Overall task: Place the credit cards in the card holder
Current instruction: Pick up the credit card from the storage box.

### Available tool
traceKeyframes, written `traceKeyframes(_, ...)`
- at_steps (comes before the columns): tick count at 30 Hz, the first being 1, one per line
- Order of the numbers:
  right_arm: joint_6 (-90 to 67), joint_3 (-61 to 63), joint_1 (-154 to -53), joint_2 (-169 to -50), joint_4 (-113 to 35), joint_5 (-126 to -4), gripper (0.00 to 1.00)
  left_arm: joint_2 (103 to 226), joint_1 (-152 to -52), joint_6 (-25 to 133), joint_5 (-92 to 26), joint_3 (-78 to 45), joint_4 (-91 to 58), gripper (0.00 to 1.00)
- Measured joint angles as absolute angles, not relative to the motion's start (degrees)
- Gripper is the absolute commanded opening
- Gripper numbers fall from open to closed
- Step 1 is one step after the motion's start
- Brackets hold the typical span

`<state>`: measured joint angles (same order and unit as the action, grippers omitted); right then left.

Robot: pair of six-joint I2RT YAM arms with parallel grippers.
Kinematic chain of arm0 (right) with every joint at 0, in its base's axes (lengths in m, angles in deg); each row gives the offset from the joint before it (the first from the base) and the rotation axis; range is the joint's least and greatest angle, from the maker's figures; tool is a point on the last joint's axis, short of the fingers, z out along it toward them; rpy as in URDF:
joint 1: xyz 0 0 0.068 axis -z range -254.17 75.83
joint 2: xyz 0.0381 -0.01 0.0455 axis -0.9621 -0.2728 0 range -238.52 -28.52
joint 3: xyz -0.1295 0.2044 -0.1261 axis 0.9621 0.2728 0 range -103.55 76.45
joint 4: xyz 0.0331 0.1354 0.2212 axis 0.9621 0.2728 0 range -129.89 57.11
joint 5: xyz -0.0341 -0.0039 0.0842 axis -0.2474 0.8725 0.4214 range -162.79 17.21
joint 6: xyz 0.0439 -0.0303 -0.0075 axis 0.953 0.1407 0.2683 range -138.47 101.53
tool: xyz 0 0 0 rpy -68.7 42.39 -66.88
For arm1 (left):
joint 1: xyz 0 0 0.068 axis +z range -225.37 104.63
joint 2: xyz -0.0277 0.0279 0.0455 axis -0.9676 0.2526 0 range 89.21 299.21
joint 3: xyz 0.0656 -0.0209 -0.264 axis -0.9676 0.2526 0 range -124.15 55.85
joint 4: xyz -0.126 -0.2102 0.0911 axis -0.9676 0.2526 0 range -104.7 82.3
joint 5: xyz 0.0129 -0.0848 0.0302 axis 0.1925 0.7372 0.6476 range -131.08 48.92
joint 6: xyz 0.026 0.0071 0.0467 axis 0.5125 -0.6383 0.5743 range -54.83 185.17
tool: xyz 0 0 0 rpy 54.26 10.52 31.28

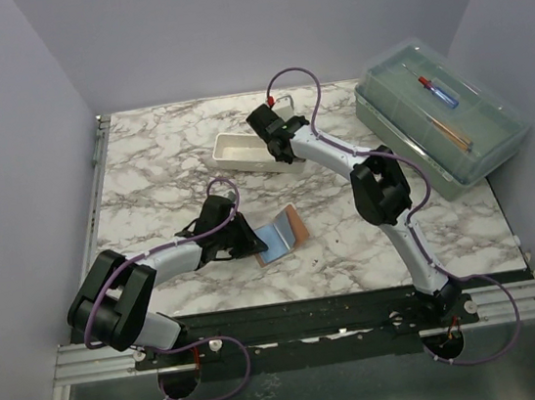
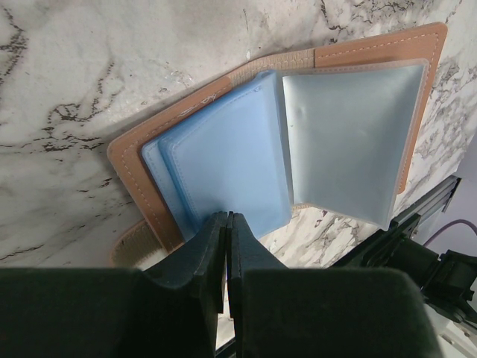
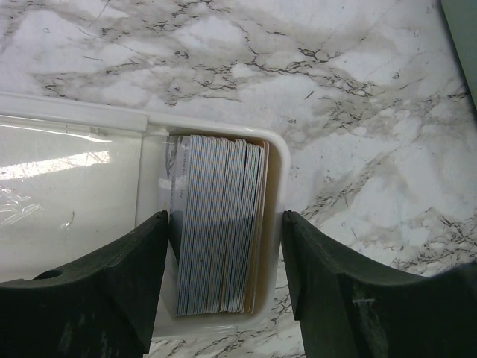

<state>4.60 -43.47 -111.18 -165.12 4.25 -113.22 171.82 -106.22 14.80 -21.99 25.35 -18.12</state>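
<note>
The card holder (image 1: 281, 230) lies open on the marble table, tan outside with blue-grey panels inside (image 2: 223, 149). My left gripper (image 1: 251, 239) is shut on the near edge of its blue inner panel (image 2: 227, 218). The credit cards (image 3: 216, 224) stand on edge as a tight stack in the end of the white tray (image 3: 74, 112). My right gripper (image 3: 223, 216) is open, one finger on each side of the stack; the left finger is close to the cards and the right one is by the tray wall. In the top view the right gripper (image 1: 274, 140) covers the cards.
The white tray (image 1: 236, 150) sits at the middle back of the table. A large clear lidded box (image 1: 439, 118) with a red-and-blue tool (image 1: 438, 92) inside stands at the back right. Grey walls close in the table on three sides.
</note>
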Motion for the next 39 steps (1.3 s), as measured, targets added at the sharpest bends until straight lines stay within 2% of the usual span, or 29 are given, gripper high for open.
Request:
traceKeyframes(8, 3.8, -43.4, -111.2, -165.0, 4.2, -113.2, 0.62, 171.8, -106.2, 14.8, -21.9, 25.4, -18.2, 0.11)
traceKeyframes(16, 1.1, -43.4, -111.2, -165.0, 4.1, -113.7, 0.66, 171.8, -106.2, 14.8, -21.4, 25.5, -18.4, 0.11)
traceKeyframes(26, -1.8, -44.5, -111.2, -165.0, 4.3, -114.1, 0.53, 171.8, -106.2, 14.8, -21.2, 25.6, -18.7, 0.11)
traceKeyframes(37, -4.0, -45.0, -111.2, -165.0, 4.6, -114.1, 0.43, 172.3, -106.2, 14.8, -21.0, 25.6, -19.2, 0.11)
traceKeyframes(39, -4.2, -45.4, -111.2, -165.0, 4.9, -114.1, 0.39, 172.3, -106.2, 14.8, -21.0, 25.6, -19.3, 0.11)
